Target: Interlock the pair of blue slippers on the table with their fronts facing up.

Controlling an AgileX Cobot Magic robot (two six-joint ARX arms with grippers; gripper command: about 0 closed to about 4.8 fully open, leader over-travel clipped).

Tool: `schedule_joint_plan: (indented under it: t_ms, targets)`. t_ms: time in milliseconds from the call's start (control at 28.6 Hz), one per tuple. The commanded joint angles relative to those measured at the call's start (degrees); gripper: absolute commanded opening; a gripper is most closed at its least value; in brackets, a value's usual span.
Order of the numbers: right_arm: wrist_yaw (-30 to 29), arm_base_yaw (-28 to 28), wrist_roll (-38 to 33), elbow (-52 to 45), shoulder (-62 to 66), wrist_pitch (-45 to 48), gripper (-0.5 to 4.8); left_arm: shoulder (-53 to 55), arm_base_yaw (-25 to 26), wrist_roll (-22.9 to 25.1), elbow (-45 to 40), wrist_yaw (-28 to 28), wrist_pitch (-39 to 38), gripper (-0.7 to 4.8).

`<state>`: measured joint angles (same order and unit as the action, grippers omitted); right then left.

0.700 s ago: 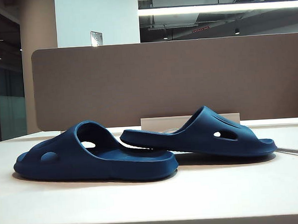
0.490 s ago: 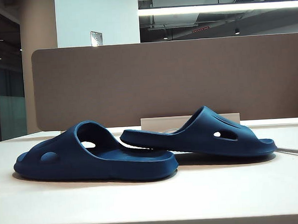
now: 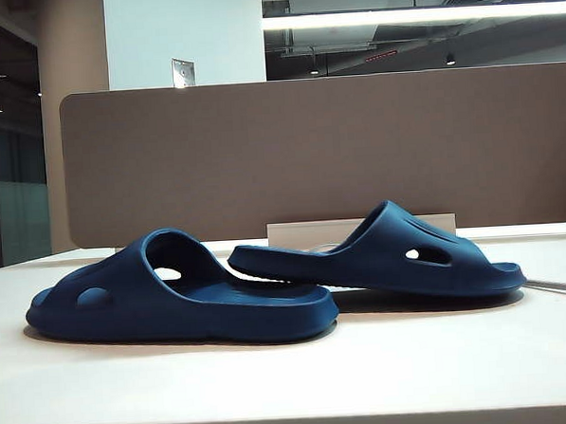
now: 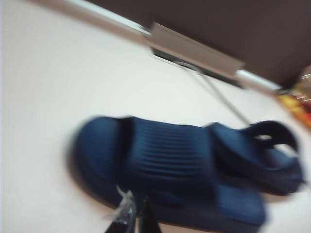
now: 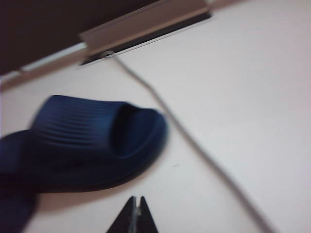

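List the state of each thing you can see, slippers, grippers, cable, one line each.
Left blue slipper: sole down on the table, toe pointing left.
Right blue slipper: toe pointing right, heel resting on the left one.
Left gripper: shut, empty.
Right gripper: shut, empty.
Cable: lying loose.

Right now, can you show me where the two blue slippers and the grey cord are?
Near slipper (image 3: 126,301), exterior view: side of its strap.
Far slipper (image 3: 389,249), exterior view: side of its strap.
Grey cord (image 5: 194,141), right wrist view: its middle stretch on the table.
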<state>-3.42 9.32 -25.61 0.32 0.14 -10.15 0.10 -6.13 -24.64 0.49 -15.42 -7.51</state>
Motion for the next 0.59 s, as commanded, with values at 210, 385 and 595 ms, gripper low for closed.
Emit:
schedule_joint_plan:
  t_ms: [210,385,595]
  targets:
    - [-9.90,0.04,-9.07,0.50,0.04,4.20,0.13,0.04,0.02,-17.77,2.82,-10.78,1.20,0.30]
    - [-13.51,0.04,-11.17,0.57,0.04,4.20,0.12,0.33,0.02,-21.75,9.07,-18.05,1.18,-0.04]
    - [-13.46,0.04,-12.59,0.55,0.04,4.20,0.12,5.29,0.04,-22.38,22.75,-19.76,-1.16,-0.06]
